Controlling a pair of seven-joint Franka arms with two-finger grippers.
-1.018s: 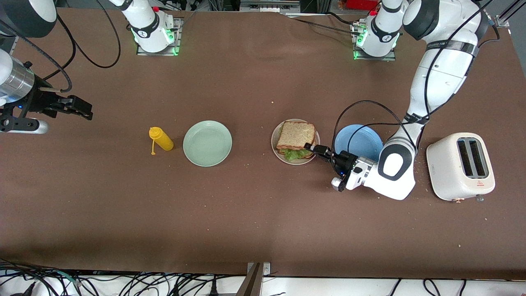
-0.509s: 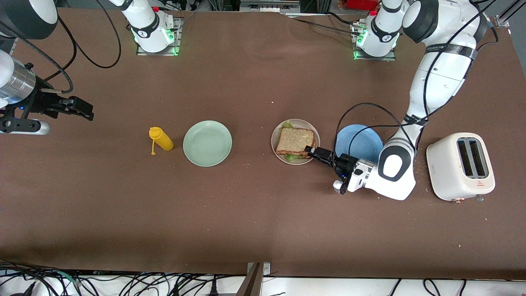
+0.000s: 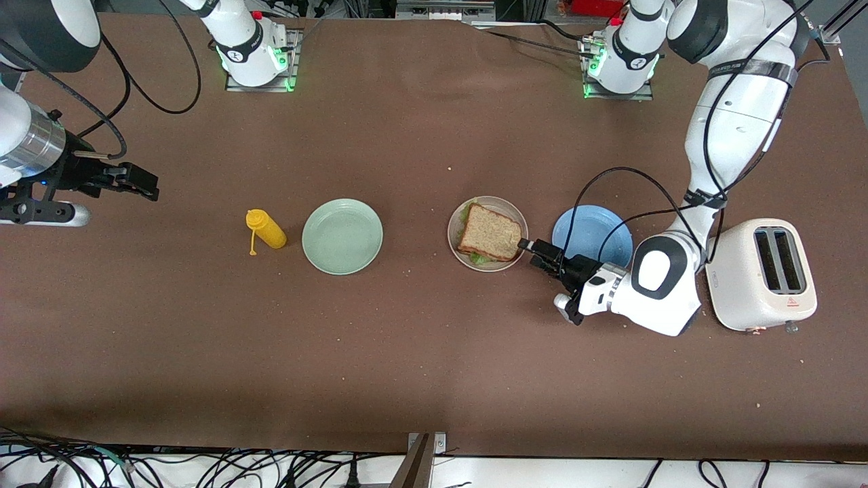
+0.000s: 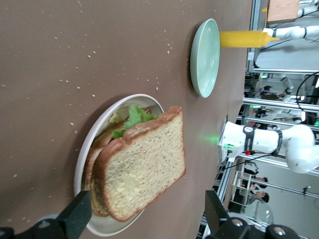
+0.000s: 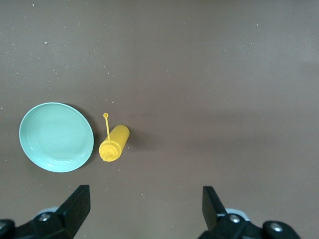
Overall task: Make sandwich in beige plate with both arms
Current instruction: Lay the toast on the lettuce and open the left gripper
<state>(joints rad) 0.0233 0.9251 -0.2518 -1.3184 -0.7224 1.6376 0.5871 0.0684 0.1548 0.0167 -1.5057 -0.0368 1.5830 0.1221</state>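
Observation:
The sandwich (image 3: 489, 232) lies on the beige plate (image 3: 453, 234): a speckled top slice (image 4: 144, 164) sits askew over ruffled lettuce (image 4: 133, 116) and a lower slice, all inside the plate's rim (image 4: 87, 144). My left gripper (image 3: 532, 249) is low at the plate's edge, on the side toward the left arm's end of the table, between the beige plate and a blue one. Its fingers (image 4: 79, 211) stand open on either side of the top slice's corner without touching it. My right gripper (image 3: 146, 188) waits open and empty in the air at the right arm's end of the table.
A blue plate (image 3: 590, 234) lies under the left wrist's cable, with a white toaster (image 3: 759, 273) beside it at the left arm's end. A mint-green plate (image 3: 342, 236) and a lying yellow squeeze bottle (image 3: 266, 229) sit toward the right arm's end.
The left gripper opened and let go of the top slice, which dropped onto the lettuce. It then drew back toward the blue plate. The right gripper drifted slightly.

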